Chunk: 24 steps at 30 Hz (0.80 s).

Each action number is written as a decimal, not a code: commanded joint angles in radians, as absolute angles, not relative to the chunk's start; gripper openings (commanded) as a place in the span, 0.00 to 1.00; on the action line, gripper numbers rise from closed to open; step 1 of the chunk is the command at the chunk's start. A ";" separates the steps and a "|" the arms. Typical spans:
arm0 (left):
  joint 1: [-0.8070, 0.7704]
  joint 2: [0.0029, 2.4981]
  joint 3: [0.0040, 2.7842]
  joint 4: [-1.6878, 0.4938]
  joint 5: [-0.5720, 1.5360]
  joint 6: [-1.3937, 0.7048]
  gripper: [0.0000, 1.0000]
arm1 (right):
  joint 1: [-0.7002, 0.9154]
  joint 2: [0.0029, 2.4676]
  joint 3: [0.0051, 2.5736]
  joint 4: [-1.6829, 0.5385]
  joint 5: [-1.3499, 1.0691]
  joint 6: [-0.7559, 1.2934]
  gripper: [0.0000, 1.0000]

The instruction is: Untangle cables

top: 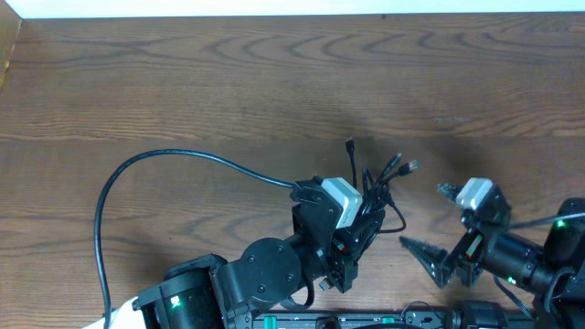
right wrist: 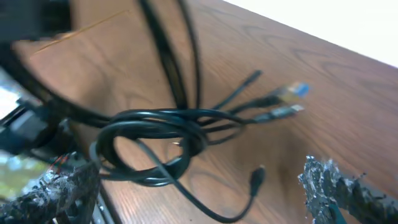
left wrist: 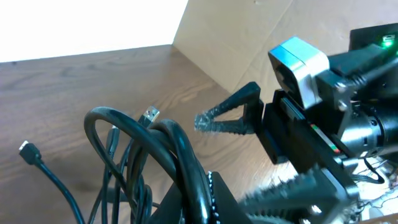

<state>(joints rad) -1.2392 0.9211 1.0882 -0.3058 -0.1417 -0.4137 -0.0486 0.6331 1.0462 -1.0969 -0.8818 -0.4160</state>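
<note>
the left gripper (top: 367, 217) is clamped shut on the cables (top: 382, 183), a bundle of thin black cords gathered at its fingers, near the front edge of the table (top: 183, 82) and a little right of centre. from the grip the cords fan toward the far side, their small plug ends (top: 409, 166) spread apart from one another. in the left wrist view the cables (left wrist: 155, 155) arch up in overlapping loops just in front of the camera, with one plug (left wrist: 150, 114) showing behind them and another off to the left. the right gripper (top: 431, 221) stands just to the right of the bundle, jaws spread wide with nothing between them, clear of the cords. its wrist view shows its textured fingertips (right wrist: 333, 186) at either side of the frame and, beyond them, the cables (right wrist: 155, 140) coiled in a loose loop with several plugs pointing right. a thicker black cable (top: 128, 178) arcs from the left arm across the left of the table.
</note>
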 commanded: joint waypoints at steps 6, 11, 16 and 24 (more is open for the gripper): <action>-1.240 0.917 1.104 -0.258 -0.017 -0.315 0.07 | -0.051 0.635 1.058 -1.035 -1.095 -0.533 0.99; -1.240 0.934 1.104 -0.202 0.191 -0.222 0.07 | -0.051 0.635 1.058 -0.990 -1.098 -0.533 0.99; -1.240 0.958 1.104 -0.191 0.293 -0.183 0.07 | -0.051 0.635 1.058 -0.950 -1.098 -0.533 0.94; -1.240 0.968 1.104 -0.133 0.355 -0.163 0.07 | -0.051 0.635 1.058 -0.936 -1.076 -0.533 0.38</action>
